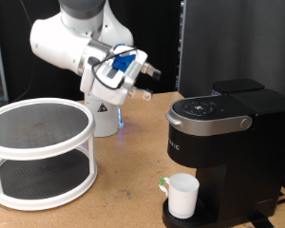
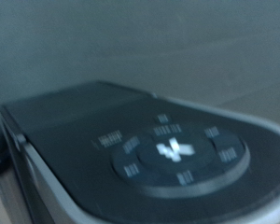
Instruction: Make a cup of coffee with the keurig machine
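Observation:
The keurig machine stands at the exterior view's right, matte black, its silver-grey lid handle down. The cup, white with a greenish handle, stands on the drip tray under the spout. My gripper hangs in the air to the exterior view's left of the machine, above its top, with its grey fingers pointing toward the lid. Nothing shows between the fingers. The wrist view is blurred and shows the machine's top with its ring of buttons. No fingers show in it.
A white two-tier round rack with dark mesh shelves stands at the exterior view's left. The white arm base stands behind it. The wooden table runs between rack and machine. A black backdrop stands behind.

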Controlling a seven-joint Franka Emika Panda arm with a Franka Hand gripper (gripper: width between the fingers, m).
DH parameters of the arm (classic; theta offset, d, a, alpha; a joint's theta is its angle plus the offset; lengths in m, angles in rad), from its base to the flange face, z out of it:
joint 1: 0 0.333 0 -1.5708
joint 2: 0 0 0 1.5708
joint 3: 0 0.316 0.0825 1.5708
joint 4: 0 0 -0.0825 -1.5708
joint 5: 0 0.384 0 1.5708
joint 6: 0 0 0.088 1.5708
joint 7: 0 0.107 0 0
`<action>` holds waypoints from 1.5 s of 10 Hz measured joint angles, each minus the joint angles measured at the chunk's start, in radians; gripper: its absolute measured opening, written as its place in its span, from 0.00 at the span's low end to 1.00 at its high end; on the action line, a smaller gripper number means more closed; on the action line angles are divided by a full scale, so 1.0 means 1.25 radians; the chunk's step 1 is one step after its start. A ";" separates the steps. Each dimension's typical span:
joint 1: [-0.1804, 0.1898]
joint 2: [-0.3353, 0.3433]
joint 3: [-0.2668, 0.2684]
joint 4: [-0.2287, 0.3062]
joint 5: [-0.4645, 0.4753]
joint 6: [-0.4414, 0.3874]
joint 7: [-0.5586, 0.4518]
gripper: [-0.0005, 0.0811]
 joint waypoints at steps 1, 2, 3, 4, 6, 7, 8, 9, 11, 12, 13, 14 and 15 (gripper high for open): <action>0.000 -0.028 0.001 0.000 -0.020 -0.001 0.031 0.99; 0.000 -0.055 0.001 -0.001 -0.039 -0.003 0.058 0.99; 0.000 -0.077 0.001 -0.002 -0.053 -0.003 0.086 0.99; -0.001 -0.096 -0.002 -0.003 -0.056 -0.007 0.109 0.99; -0.001 -0.108 -0.005 -0.010 -0.056 -0.008 0.118 0.99; -0.001 -0.107 0.006 -0.009 -0.101 0.007 0.112 0.99; -0.002 -0.107 0.032 -0.007 -0.181 0.031 0.118 0.99; -0.002 -0.107 0.071 -0.006 -0.261 0.060 0.131 0.99; -0.002 -0.096 0.144 -0.006 -0.429 0.082 0.155 0.99; -0.004 -0.087 0.171 -0.006 -0.520 0.083 0.165 0.99; -0.016 -0.079 0.192 -0.003 -0.586 0.083 0.175 0.99; -0.015 -0.079 0.188 -0.004 -0.559 0.083 0.172 0.99; -0.015 -0.080 0.189 -0.002 -0.580 0.076 0.171 0.99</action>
